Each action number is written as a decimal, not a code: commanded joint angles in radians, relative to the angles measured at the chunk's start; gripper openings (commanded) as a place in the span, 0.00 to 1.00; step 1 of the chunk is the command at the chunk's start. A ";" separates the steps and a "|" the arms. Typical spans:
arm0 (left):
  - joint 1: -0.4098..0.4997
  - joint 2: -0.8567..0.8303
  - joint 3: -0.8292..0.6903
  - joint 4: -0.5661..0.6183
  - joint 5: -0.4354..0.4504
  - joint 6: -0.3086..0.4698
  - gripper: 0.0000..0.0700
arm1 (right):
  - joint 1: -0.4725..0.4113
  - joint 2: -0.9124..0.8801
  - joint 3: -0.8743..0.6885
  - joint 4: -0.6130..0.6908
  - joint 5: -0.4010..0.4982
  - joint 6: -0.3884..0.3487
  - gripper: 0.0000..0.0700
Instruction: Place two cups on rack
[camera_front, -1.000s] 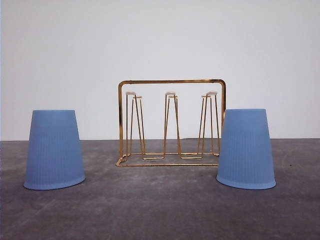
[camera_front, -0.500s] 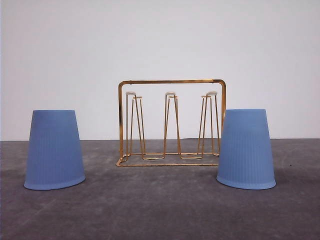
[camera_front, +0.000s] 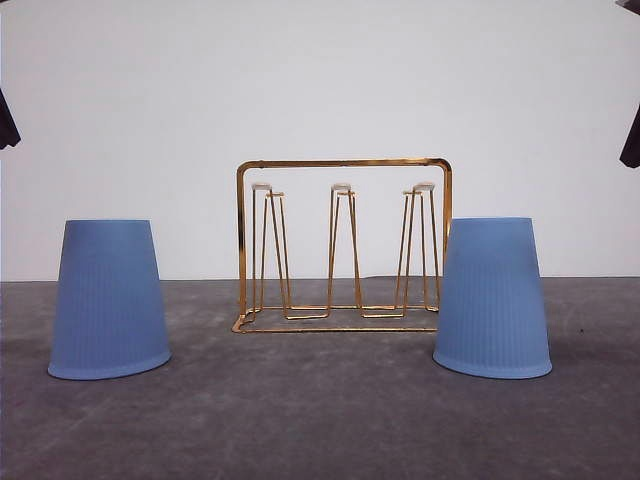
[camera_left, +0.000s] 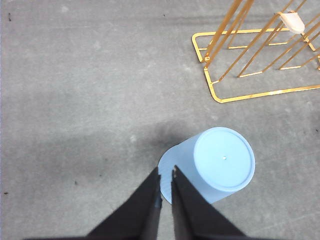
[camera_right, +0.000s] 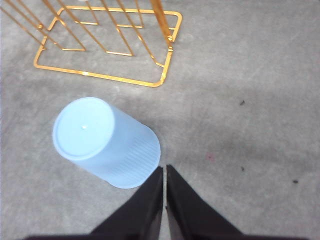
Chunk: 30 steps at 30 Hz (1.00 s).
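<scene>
Now, from the front, the gold rack (camera_front: 343, 245) stands in the middle of the gray table (camera_front: 320, 420), a little farther back than the cups. Its thin prongs point up and have white tips. The left cup (camera_front: 108, 299) sits upside down on the table, well off to the left of the rack. The right cup (camera_front: 491, 297) also sits upside down, just beside the rack's right end and partly in front of it. A small dark bit of an arm peeks in high at each side edge of the picture, far above the cups.

Next, the left wrist view looks down from above. The left gripper (camera_left: 166, 192) hangs over the table with its two black fingers very close together, only a thin slit between them. They hold nothing. Their tips show over the wide rim of the left cup (camera_left: 222, 159). A corner of the rack (camera_left: 250, 55) lies farther off.

Last, the right wrist view also looks down. The right gripper (camera_right: 164, 187) has its fingers pressed together, with nothing in them. The right cup (camera_right: 102, 141) stands just beside the tips, apart from them. The rack (camera_right: 107, 42) lies beyond the cup.
</scene>
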<state>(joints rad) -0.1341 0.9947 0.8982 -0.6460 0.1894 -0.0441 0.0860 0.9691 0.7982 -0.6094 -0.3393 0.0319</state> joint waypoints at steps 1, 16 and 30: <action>-0.002 0.006 0.013 0.011 0.003 0.013 0.39 | 0.006 0.003 0.021 0.005 -0.005 -0.021 0.30; -0.139 0.143 0.013 0.162 0.006 -0.035 0.81 | 0.073 0.004 0.021 0.031 -0.002 -0.022 0.93; -0.246 0.424 0.013 0.250 -0.113 -0.035 0.81 | 0.077 0.004 0.021 0.032 -0.002 -0.022 0.93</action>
<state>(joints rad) -0.3748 1.4019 0.8982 -0.4015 0.0831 -0.0727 0.1593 0.9691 0.7994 -0.5873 -0.3401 0.0219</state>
